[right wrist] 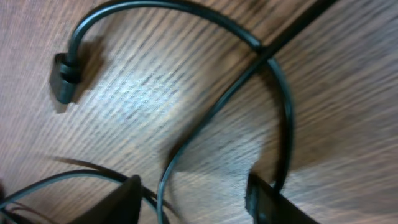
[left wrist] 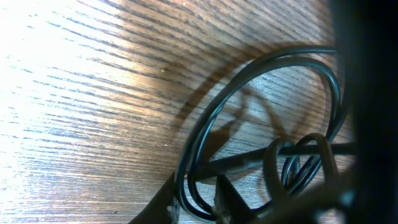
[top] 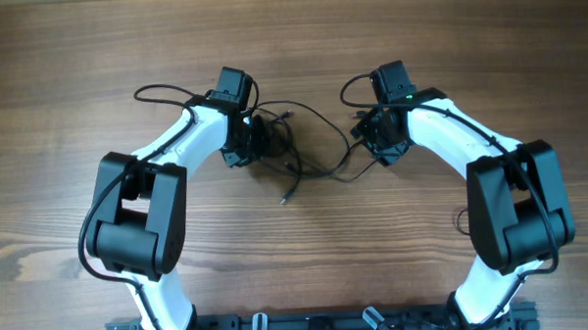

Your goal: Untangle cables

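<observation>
Cables (top: 292, 157) lie tangled midway between the table's (top: 74, 55) side edges, nearer its far edge. Right claw (right wrist: 193, 190) gapes astride one strand; left claw (top: 259, 145), state indiscernible, meets the bunch. Advisable: pinch separate strands, part slowly.

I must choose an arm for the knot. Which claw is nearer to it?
Left. The left claw is right at the edge of the knot. The right claw is further off, on the opposite side.
</observation>
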Motion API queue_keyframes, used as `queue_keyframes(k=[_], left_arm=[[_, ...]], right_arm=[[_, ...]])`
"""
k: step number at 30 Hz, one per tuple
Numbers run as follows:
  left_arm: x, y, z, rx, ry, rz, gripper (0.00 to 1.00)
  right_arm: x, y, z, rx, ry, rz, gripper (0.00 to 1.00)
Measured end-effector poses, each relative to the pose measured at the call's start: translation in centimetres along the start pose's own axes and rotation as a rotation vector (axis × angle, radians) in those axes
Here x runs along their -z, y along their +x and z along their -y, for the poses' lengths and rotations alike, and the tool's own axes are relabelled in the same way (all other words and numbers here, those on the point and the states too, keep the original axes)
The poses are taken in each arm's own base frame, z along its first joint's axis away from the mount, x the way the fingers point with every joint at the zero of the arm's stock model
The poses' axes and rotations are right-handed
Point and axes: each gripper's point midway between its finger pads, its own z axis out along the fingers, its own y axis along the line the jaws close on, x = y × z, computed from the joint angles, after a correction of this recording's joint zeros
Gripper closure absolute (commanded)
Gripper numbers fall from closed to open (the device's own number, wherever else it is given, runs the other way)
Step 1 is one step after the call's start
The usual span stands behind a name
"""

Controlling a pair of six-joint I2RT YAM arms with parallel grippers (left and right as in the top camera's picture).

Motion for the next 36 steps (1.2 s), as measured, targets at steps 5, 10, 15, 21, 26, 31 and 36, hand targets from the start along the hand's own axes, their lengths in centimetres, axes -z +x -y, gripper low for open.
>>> queue_keyframes(k=[5, 10, 15, 21, 26, 31, 36], left_arm=[[-0.1, 0.0, 0.0, 0.006, 0.007, -0.009, 0.96], [-0.3, 0.2, 0.6, 0.005, 0.045, -0.027, 0.96], [-0.7, 1.7, 2.2, 0.007, 0.151, -0.122, 0.96], [-0.6, 1.5, 1.4, 0.013, 0.164, -0.139, 0.96], [0.1, 0.4, -1.3, 0.048, 0.061, -0.095, 0.96], [0.5, -0.3, -2.3, 0.043, 0.009, -0.055, 0.96], [0.5, -0.7, -2.3, 0.036, 0.008, -0.037, 0.96]], right_arm=[[-0.4, 0.0, -1.3, -0.009, -0.049, -0.010, 0.56], [-0.9, 0.4, -2.5, -0.017, -0.095, -0.051, 0.82], [-1.3, 0.8, -2.4, -0.019, -0.099, -0.085, 0.95], [-0.7, -1.0, -1.3, 0.158, -0.155, -0.112, 0.95], [10.8, -9.7, 1.4, 0.177, -0.306, 0.195, 0.95], [31.7, -17.6, 11.3, 0.047, -0.397, 0.807, 0.94], [31.5, -16.5, 17.6, -0.040, -0.303, 0.755, 0.45]])
